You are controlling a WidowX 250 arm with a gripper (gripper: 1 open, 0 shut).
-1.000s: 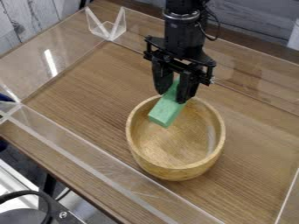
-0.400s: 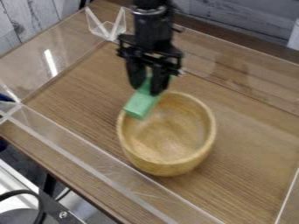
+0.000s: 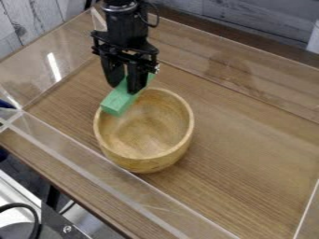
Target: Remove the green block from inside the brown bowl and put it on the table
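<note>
The black gripper [image 3: 125, 82] hangs from above at the upper left of the brown bowl [image 3: 145, 133], shut on the green block [image 3: 118, 101]. The block is tilted and held by its upper end between the fingers. Its lower end sits at the bowl's far-left rim; whether it touches the rim I cannot tell. The bowl is a round light wooden one with thick walls, and its inside is empty. It rests on the brown wood-grain table [image 3: 237, 84].
Low clear acrylic walls [image 3: 75, 159] edge the table on the near and left sides. A clear bracket [image 3: 115, 9] stands at the far wall behind the arm. A black wheel or cable [image 3: 19, 224] shows below the table's front left.
The gripper has carried the green block to the left. The bowl has also slid left across the table.
</note>
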